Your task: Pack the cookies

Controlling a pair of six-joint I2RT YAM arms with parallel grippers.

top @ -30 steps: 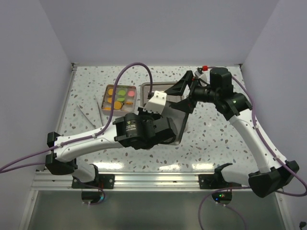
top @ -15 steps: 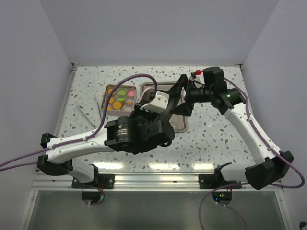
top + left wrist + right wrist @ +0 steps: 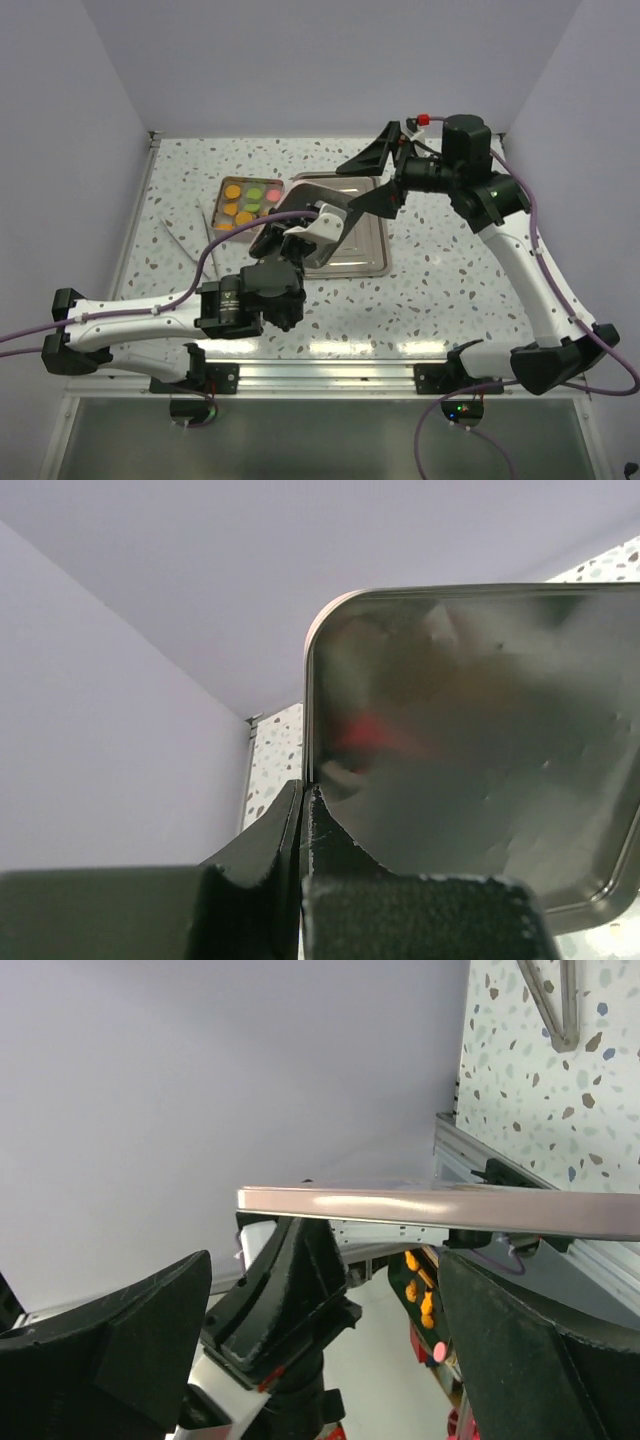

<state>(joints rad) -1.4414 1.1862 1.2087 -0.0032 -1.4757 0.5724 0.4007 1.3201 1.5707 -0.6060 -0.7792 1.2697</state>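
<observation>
The cookies (image 3: pixel 249 203), orange and green discs, lie in a small open box (image 3: pixel 222 190) at the table's back left. Orange ones and a pink one also show in the right wrist view (image 3: pixel 424 1305). A metal lid (image 3: pixel 352 245) lies flat to the box's right, another held up above it. My left gripper (image 3: pixel 283 217) is shut on the raised lid's left edge; the left wrist view shows the jaws (image 3: pixel 303 792) pinching the rim of the lid (image 3: pixel 470 750). My right gripper (image 3: pixel 367 182) is open and empty above the lid's far edge (image 3: pixel 440 1209).
Thin metal tongs (image 3: pixel 173 236) lie on the speckled table left of the box, also seen in the right wrist view (image 3: pixel 548 1000). Purple walls close in the back and sides. A metal rail (image 3: pixel 330 375) runs along the near edge.
My left arm has lifted a little toward the back left, keeping hold of the lid, which now shows more. My right gripper has lifted a little toward the back right, still open.
</observation>
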